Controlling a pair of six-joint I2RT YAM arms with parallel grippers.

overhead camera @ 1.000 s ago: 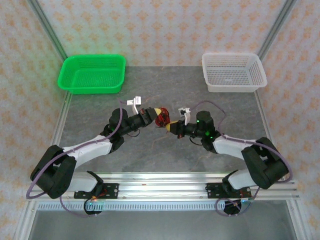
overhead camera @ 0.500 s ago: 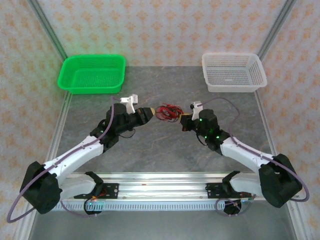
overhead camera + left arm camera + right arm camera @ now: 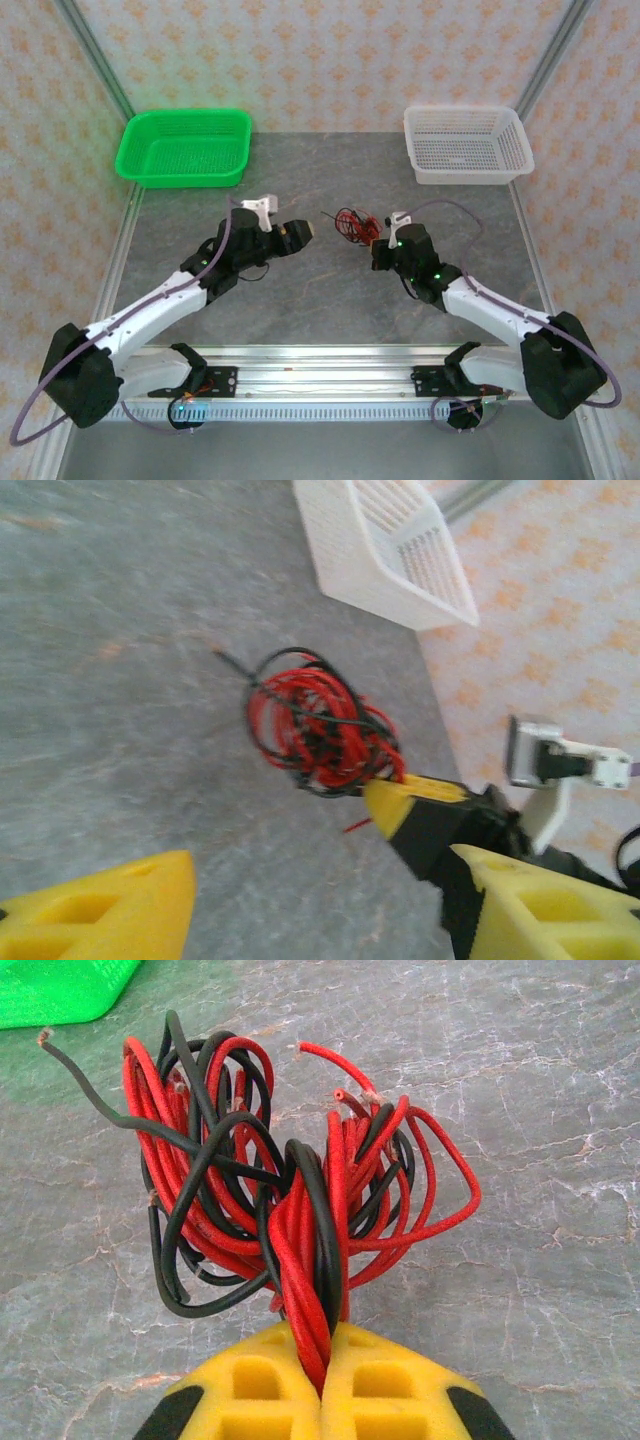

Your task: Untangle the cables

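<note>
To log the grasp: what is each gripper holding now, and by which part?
The right gripper pinches the cables at the gathered base of the bundle; the left gripper is open and holds nothing.

The cables [image 3: 290, 1210] bunch out just ahead of the right hand [image 3: 322, 1348], pinched in its grip; the left hand [image 3: 303, 232] lies apart, to their left.

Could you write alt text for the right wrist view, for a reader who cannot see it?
The yellow right gripper is shut on a tangled bundle of red and black cables, whose loops fan out over a grey stone-patterned table. A corner of a green basket shows at top left.
</note>
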